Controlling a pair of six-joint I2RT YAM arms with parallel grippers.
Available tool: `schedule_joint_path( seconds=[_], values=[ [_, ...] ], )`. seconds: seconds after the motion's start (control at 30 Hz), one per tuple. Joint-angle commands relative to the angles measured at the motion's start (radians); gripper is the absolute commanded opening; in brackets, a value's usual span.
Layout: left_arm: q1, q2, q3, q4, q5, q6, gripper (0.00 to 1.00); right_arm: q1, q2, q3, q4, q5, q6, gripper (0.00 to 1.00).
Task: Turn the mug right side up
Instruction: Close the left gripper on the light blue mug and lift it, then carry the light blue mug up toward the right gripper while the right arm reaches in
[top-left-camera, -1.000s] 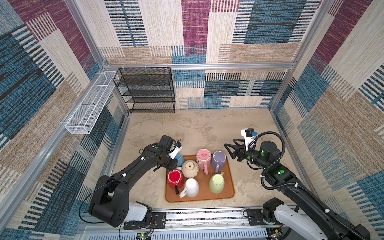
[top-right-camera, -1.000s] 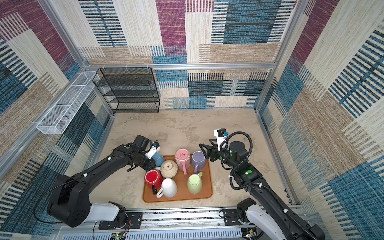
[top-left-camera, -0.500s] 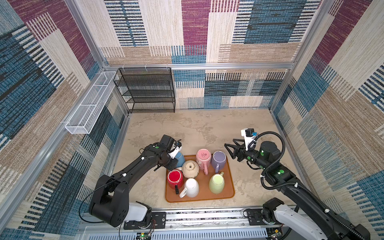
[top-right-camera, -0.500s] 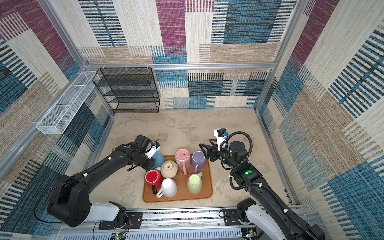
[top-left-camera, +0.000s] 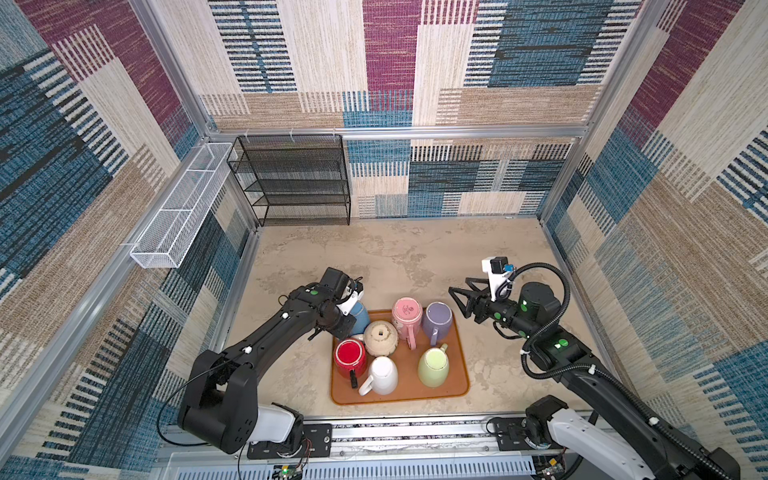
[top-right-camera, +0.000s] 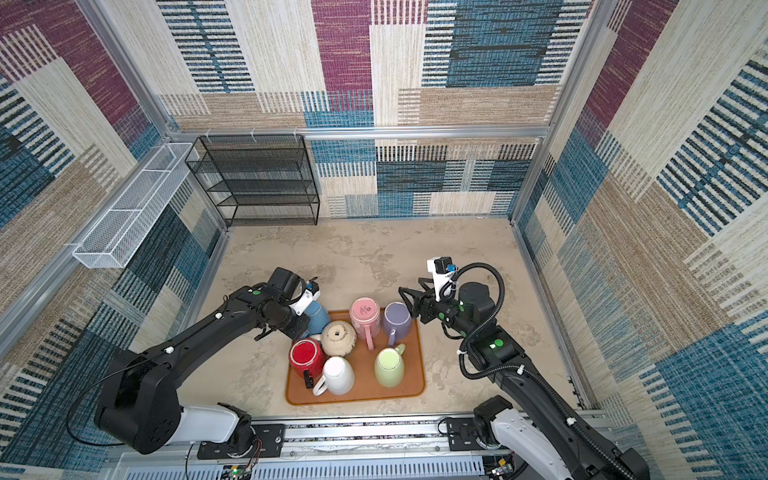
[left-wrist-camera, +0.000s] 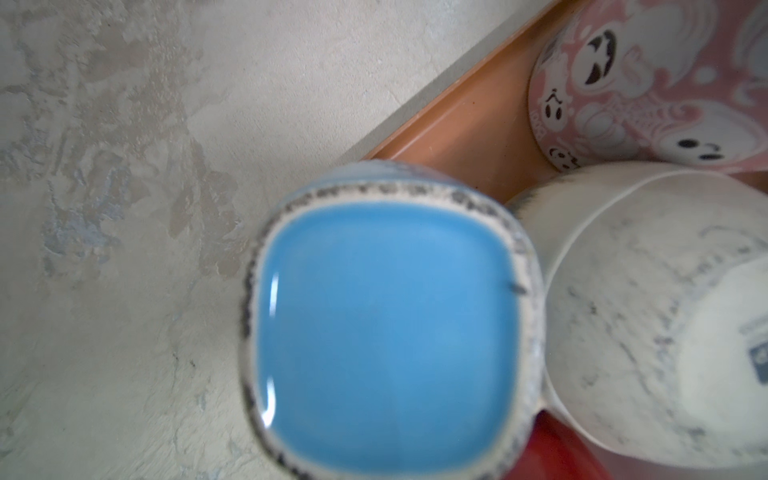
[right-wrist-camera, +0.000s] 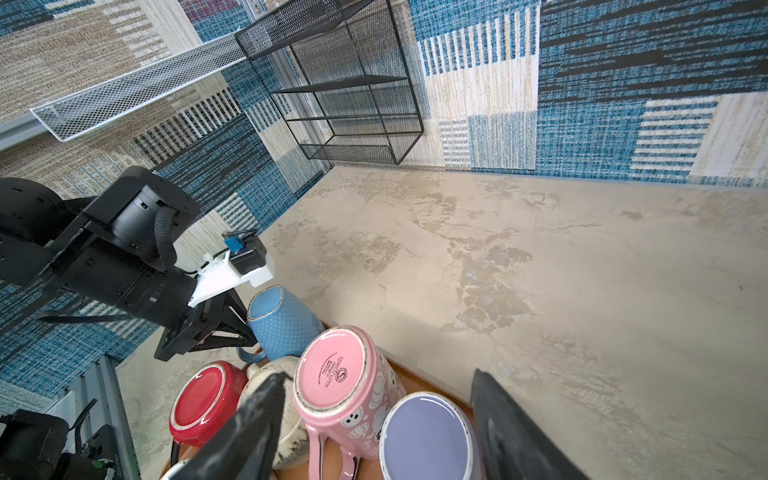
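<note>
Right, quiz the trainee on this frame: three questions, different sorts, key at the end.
1. True or false: the right claw is shut on a mug.
2. Which mug does the left claw grip? A red mug, B blue mug, C green mug.
3. Fill in: counting the gripped one, ___ mugs sit on or at the orange tray.

Key: 1 false, it is open and empty; 2 B; 3 seven.

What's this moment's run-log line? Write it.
left gripper: shut on blue mug, base up, tilted | right gripper: open, near purple mug | step: flip not yet done
</note>
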Motion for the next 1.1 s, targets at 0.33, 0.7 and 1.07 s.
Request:
schedule_joint_path(
  seconds=[0.33,0.7,1.07],
  values=[
    [0.001,-0.138,0.091,0.014,-0.079,-0.04,0.0,0.001,0.029,0.022,0.013,-0.004,0.014,0.73],
    [0.002,-0.216,0.219,0.077,0.094,-0.168,0.0,0.001,0.047,0.009,0.077,-0.098,0.039,0.77],
    [0.015,-0.196,0.246,0.432,0.404,-0.415,0.0,0.0,0.087,-0.028,0.278,-0.323,0.109,0.78]
  ],
)
